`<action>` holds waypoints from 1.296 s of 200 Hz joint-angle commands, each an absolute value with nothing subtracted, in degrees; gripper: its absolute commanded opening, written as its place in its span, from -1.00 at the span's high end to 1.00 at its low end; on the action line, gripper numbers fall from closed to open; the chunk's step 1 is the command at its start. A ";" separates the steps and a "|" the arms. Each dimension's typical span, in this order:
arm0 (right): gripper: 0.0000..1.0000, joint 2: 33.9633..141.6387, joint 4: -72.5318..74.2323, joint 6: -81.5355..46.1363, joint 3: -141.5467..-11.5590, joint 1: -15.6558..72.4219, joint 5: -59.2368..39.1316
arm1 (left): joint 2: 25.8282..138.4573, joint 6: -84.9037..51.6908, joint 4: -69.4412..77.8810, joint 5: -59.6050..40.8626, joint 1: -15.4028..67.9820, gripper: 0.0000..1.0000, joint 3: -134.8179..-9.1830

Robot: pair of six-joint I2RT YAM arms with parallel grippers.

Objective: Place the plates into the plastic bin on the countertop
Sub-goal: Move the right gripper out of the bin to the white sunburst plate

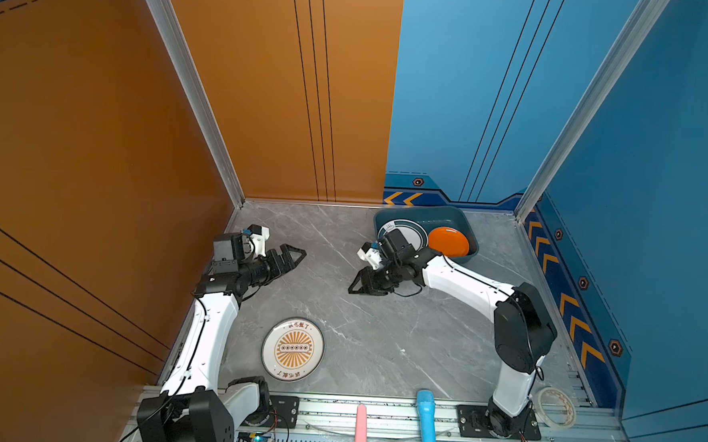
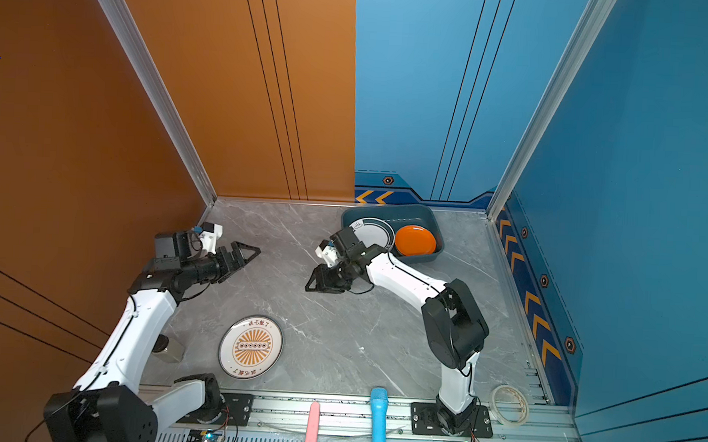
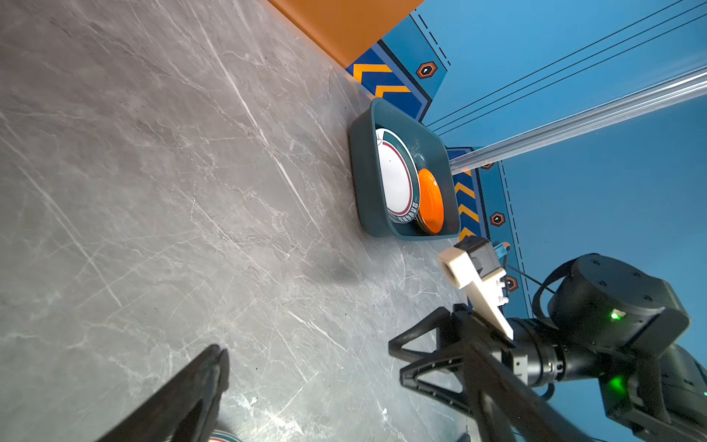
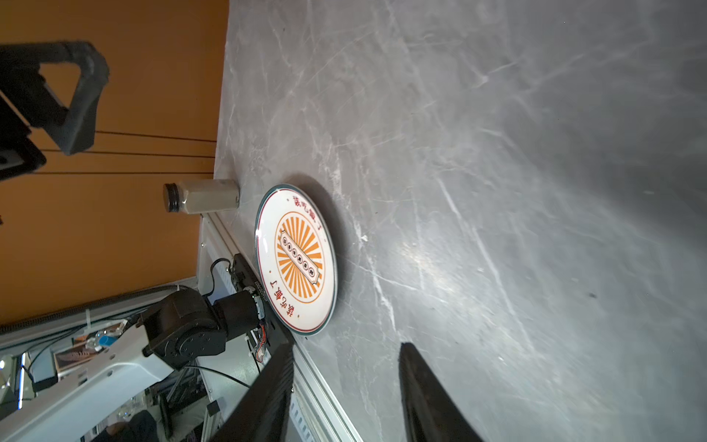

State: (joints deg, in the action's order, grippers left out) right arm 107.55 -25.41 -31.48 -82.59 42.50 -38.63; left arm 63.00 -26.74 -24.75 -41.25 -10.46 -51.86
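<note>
the sunburst plate is lying lower centre, below both grippers; the right gripper, half-open and empty, is pointing toward it, while the left gripper is gaping wide and pointing away.

Sunburst plate on countertop; orange plate, teal-rimmed plate in bin.

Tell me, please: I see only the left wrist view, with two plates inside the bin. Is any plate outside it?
Observer: Yes, one sunburst plate lies flat on the countertop, near the front rail.
Operator: Is anything close to it?
Observer: A small jar with a black cap stands upright beside it, not touching.
Operator: I see only one finger of my left gripper. Is it open?
Observer: Yes, the left gripper is open and holds nothing.
</note>
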 commanded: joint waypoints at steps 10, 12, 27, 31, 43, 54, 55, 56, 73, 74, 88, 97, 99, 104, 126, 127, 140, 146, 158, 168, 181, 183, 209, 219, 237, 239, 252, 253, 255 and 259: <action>0.06 111.22 -17.06 -35.04 -80.52 46.17 -39.67 | 61.44 -24.35 -27.59 -43.50 -10.77 -0.96 -52.10; 0.06 111.50 -16.88 -35.19 -80.51 46.37 -39.65 | 61.44 -24.30 -27.66 -43.55 -10.85 -0.96 -52.11; 0.06 113.65 -16.01 -35.54 -80.50 47.86 -39.55 | 61.26 -24.18 -27.69 -43.98 -10.84 -0.96 -51.96; 0.06 114.10 -15.62 -35.71 -80.36 48.22 -39.52 | 61.26 -24.13 -27.69 -44.11 -10.86 -0.96 -51.89; 0.07 115.38 -13.91 -36.46 -79.88 49.13 -39.76 | 61.22 -23.91 -27.76 -44.37 -10.83 -0.96 -51.61; 0.07 116.37 -13.09 -36.87 -79.79 49.93 -39.86 | 61.26 -23.73 -27.72 -44.56 -10.90 -0.96 -51.28; 0.07 116.46 -13.00 -36.89 -79.80 50.02 -39.88 | 61.26 -23.73 -27.75 -44.60 -10.90 -0.96 -51.26; 0.07 116.50 -12.92 -36.95 -79.80 50.06 -39.89 | 61.26 -23.69 -27.76 -44.63 -10.90 -0.96 -51.21; 0.07 117.76 -11.29 -37.90 -79.54 51.01 -40.09 | 61.26 -23.39 -27.75 -44.80 -10.90 -0.96 -50.80; 0.07 117.90 -11.22 -37.93 -79.54 51.08 -40.08 | 61.26 -23.38 -27.76 -44.81 -10.90 -0.96 -50.76; 0.07 118.43 -9.76 -38.80 -79.44 51.77 -40.97 | 61.26 -23.14 -27.77 -44.99 -10.97 -0.96 -50.57; 0.07 120.36 -8.95 -39.31 -79.41 52.19 -41.44 | 61.26 -23.03 -27.76 -45.08 -10.99 -0.96 -50.52; 0.07 120.51 -8.72 -39.38 -79.31 52.27 -41.58 | 61.26 -23.03 -27.77 -45.09 -10.97 -0.96 -50.51; 0.07 120.88 -8.20 -39.79 -79.36 52.44 -41.87 | 61.26 -22.94 -27.77 -45.09 -10.96 -0.96 -50.53; 0.07 122.43 -6.74 -40.93 -79.33 53.12 -42.51 | 61.36 -22.72 -27.77 -45.26 -11.00 -0.96 -50.36; 0.07 122.52 -6.71 -40.99 -79.35 53.19 -42.48 | 61.35 -22.70 -27.77 -45.26 -11.00 -0.96 -50.36; 0.07 123.72 -6.74 -40.96 -79.73 53.82 -42.90 | 61.34 -22.51 -27.77 -45.35 -11.05 -0.96 -50.16; 0.07 124.20 -6.77 -40.83 -80.07 54.04 -43.12 | 61.35 -22.50 -27.77 -45.35 -11.01 -0.96 -50.12; 0.08 125.26 -6.75 -40.83 -80.31 54.40 -43.33 | 61.41 -22.42 -27.75 -45.44 -11.13 -0.96 -49.94; 0.08 125.92 -6.42 -41.00 -80.26 54.65 -43.41 | 61.44 -22.37 -27.77 -45.48 -11.11 -0.96 -49.89; 0.12 126.61 -5.58 -41.52 -80.18 54.85 -43.79 | 61.35 -22.27 -27.76 -45.53 -11.13 -0.96 -49.81; 0.13 126.71 -5.44 -41.65 -80.10 54.96 -43.88 | 61.30 -22.24 -27.77 -45.53 -11.13 -0.96 -49.76; 0.21 127.83 -4.24 -42.54 -80.31 55.45 -44.39 | 61.26 -22.15 -27.76 -45.70 -11.24 -0.96 -49.58; 0.26 128.26 -4.20 -42.63 -80.46 55.67 -44.39 | 61.26 -22.07 -27.77 -45.70 -11.25 -0.96 -49.62; 0.38 128.83 -4.13 -42.83 -80.29 55.70 -44.24 | 61.17 -22.02 -27.76 -45.70 -11.32 -0.96 -49.45; 0.40 128.91 -4.09 -42.81 -80.26 55.65 -44.22 | 61.17 -21.98 -27.77 -45.70 -11.33 -0.96 -49.47; 0.48 129.36 -3.83 -43.11 -80.23 55.76 -44.31 | 61.08 -21.93 -27.77 -45.70 -11.36 -0.96 -49.32; 0.49 129.41 -3.81 -43.13 -80.24 55.79 -44.35 | 61.08 -21.95 -27.77 -45.70 -11.35 -0.96 -49.27; 0.49 129.45 -3.74 -43.15 -80.24 55.78 -44.31 | 61.08 -21.90 -27.77 -45.70 -11.38 -0.96 -49.23; 0.52 129.58 -3.53 -43.32 -80.08 55.87 -44.30 | 61.08 -21.89 -27.77 -45.80 -11.47 -0.96 -49.23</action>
